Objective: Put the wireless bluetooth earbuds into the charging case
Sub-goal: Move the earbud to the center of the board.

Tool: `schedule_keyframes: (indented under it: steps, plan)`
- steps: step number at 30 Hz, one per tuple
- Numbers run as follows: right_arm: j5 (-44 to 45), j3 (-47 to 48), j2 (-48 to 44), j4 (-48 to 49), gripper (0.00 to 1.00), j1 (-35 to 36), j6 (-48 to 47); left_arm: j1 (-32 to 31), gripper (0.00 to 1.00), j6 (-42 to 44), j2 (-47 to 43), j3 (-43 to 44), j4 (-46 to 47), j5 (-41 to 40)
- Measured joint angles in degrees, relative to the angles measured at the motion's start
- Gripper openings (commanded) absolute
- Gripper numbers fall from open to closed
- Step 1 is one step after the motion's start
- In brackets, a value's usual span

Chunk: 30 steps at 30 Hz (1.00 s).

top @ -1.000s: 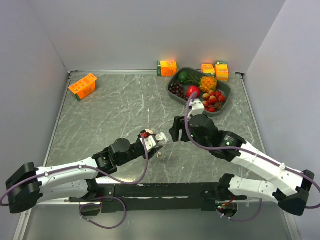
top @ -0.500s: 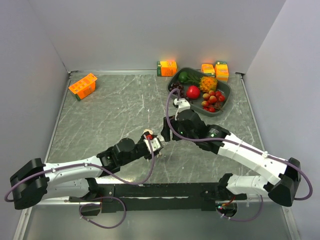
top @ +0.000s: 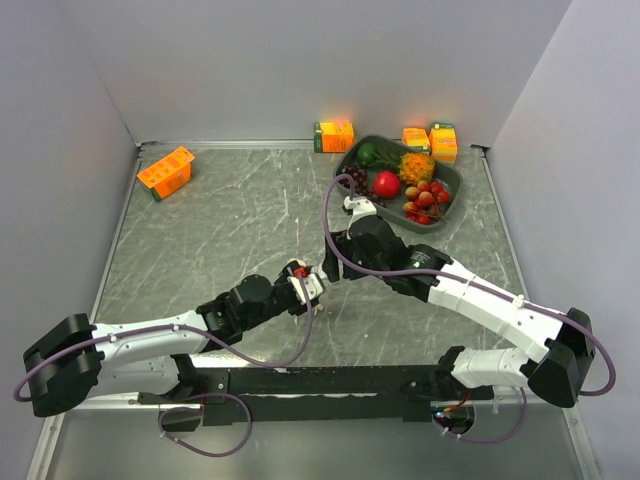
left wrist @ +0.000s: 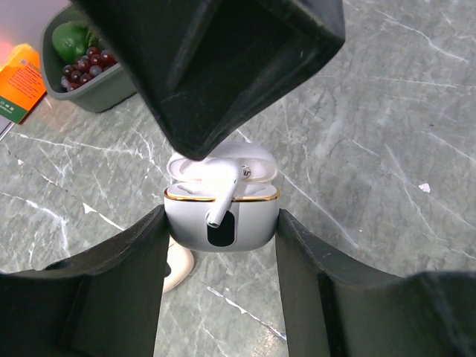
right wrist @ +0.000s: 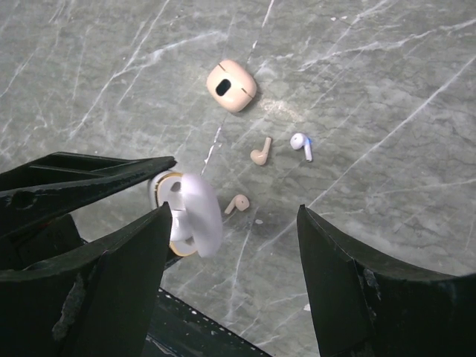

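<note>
My left gripper (left wrist: 221, 230) is shut on the white charging case (left wrist: 222, 223) and holds it above the table with its lid open. A white earbud (left wrist: 223, 195) lies askew across the case's opening, its stem sticking out over the front. My right gripper (right wrist: 232, 223) is open and empty, hovering just above the case (right wrist: 172, 216). On the table lie a beige case (right wrist: 231, 85), two beige earbuds (right wrist: 259, 152) (right wrist: 237, 203) and a second white earbud (right wrist: 301, 145). In the top view both grippers (top: 305, 285) (top: 335, 265) meet at the table's middle front.
A dark green tray (top: 452, 185) of fruit stands at the back right, with orange cartons (top: 334, 135) (top: 430, 140) beside it. An orange box (top: 165, 170) lies at the back left. Walls enclose the table on three sides.
My right arm has swung left and brought its gripper over the left gripper and the case. The left gripper has shifted slightly, still holding the case.
</note>
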Motion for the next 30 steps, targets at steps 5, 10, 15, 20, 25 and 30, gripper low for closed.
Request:
schedule_keyframes:
  steps: [5, 10, 15, 20, 25, 30]
  plan:
    - [-0.2, -0.2, 0.0, -0.2, 0.75, -1.8, 0.0, 0.1, 0.01, 0.0, 0.0, 0.0, 0.4, -0.2]
    - [-0.7, -0.7, 0.1, -0.2, 0.75, -3.2, 0.0, 0.1, 0.01, 0.0, 0.0, 0.0, 0.9, -0.4]
    - [-0.9, -1.4, 0.5, 0.2, 0.75, -4.0, 0.2, 0.1, 0.01, 0.0, 0.0, 0.0, 0.9, -0.4]
    - [-2.2, -2.6, -1.3, 1.2, 0.75, -4.2, 0.2, 0.1, 0.01, 0.0, 0.0, 0.0, 0.8, -0.5]
    - [-3.8, -2.6, -2.3, 2.8, 0.75, -4.2, 0.2, 0.1, 0.01, 0.0, 0.0, 0.0, 0.8, -0.5]
    - [-5.3, -2.6, -2.2, 3.1, 0.75, -4.2, 0.2, 0.1, 0.01, 0.0, 0.0, 0.0, 0.8, -0.6]
